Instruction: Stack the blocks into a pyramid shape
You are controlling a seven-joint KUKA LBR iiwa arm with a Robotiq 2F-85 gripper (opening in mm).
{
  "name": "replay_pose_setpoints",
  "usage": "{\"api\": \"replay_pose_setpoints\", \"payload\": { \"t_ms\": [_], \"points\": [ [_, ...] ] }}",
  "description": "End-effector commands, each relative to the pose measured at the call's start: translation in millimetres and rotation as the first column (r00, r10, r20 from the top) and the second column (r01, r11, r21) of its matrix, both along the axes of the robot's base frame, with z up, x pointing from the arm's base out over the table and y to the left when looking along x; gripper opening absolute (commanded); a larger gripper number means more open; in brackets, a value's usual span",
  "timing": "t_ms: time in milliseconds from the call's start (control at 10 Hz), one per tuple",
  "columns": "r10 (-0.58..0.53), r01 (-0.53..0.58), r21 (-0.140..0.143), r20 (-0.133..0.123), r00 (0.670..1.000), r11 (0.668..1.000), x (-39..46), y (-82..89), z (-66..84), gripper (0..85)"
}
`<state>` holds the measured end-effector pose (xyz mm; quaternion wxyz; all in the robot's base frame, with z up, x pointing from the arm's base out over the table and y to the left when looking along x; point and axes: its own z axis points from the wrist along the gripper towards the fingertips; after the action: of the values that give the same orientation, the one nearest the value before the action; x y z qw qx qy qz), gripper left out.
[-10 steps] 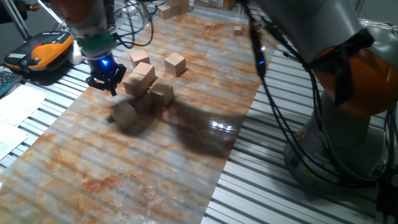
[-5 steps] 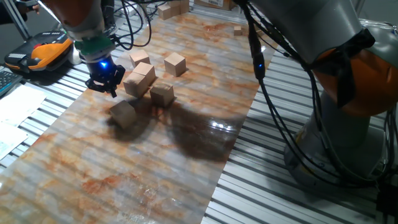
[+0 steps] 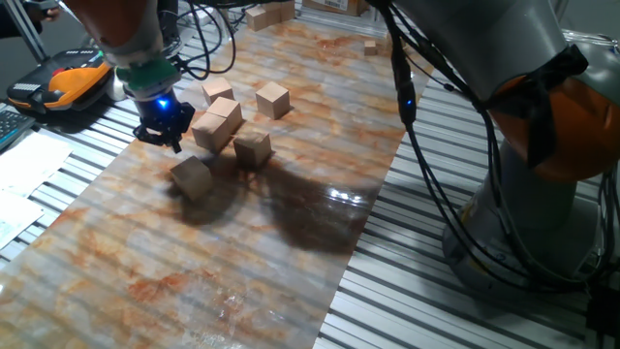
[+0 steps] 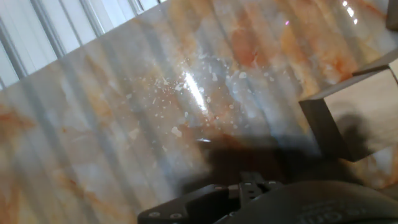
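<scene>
Six light-tan blocks show on the marbled mat in the fixed view. One block (image 3: 218, 92) and another (image 3: 273, 99) lie at the back. A close pair (image 3: 217, 125) sits in the middle, with a block (image 3: 253, 147) just right of it and a lone block (image 3: 192, 177) in front. My gripper (image 3: 163, 134) hangs just left of the pair, low over the mat, with nothing held and its fingers seemingly together. In the hand view the gripper (image 4: 252, 186) fills the bottom edge, and one block (image 4: 364, 115) shows at the right.
An orange and black device (image 3: 68, 82) lies off the mat at the left, with papers (image 3: 29, 165) below it. Smaller wooden pieces (image 3: 269, 14) are heaped at the far end. My arm's base (image 3: 542, 116) and cables (image 3: 407, 97) take up the right side.
The gripper has drifted only slightly beside the middle pair. The blocks have barely moved.
</scene>
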<state>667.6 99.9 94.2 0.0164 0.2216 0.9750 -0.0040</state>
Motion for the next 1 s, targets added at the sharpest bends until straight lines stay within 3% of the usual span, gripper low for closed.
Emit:
{"api": "replay_pose_setpoints", "payload": {
  "t_ms": [0, 200, 300, 900],
  "points": [
    [-0.035, 0.035, -0.022, 0.003, 0.999, 0.999, 0.3, 1.1, -0.2, 0.0],
    [-0.052, 0.052, -0.035, 0.006, 0.999, 0.998, 0.7, 2.0, -0.4, 0.0],
    [-0.056, 0.056, -0.041, 0.003, 0.998, 0.998, 0.6, 2.2, -0.3, 17.0],
    [-0.048, 0.047, -0.025, -0.012, 0.999, 0.999, 0.3, 3.1, 0.1, 17.0]
  ]
}}
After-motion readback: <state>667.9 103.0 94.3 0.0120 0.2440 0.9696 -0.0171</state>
